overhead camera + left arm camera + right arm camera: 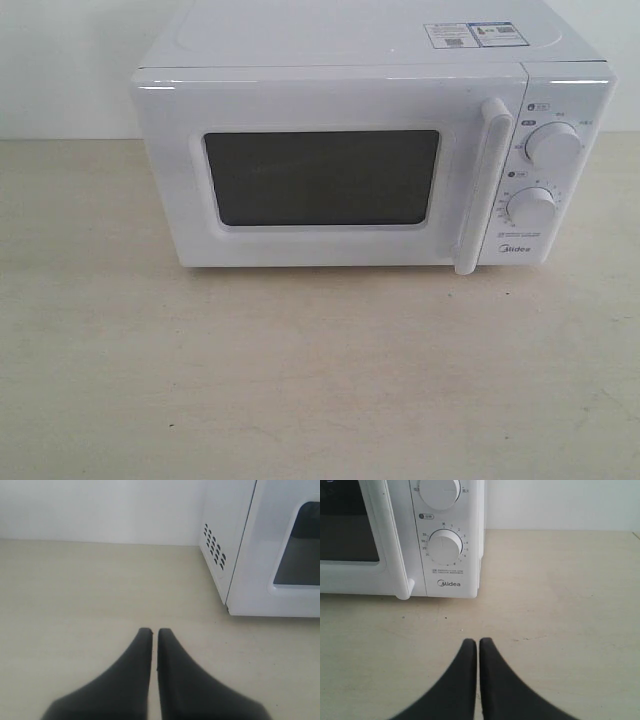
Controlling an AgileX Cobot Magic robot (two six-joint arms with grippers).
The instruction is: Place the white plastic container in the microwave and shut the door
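The white Midea microwave point(375, 150) stands at the back of the table. Its door point(320, 175), with a dark mesh window and a vertical bar handle point(482, 185), is closed. Two round knobs point(552, 143) sit on the panel to the right of the door. No white plastic container shows in any view. My left gripper point(154, 630) is shut and empty over bare table, off the microwave's point(260, 550) vented left side. My right gripper point(478, 640) is shut and empty too, a little in front of the microwave's point(445, 540) knob panel. Neither arm appears in the exterior view.
The beige table top point(300, 370) stretches in front of the microwave. A white wall point(60, 60) rises behind it. A label sticker point(472, 35) lies on the microwave's top.
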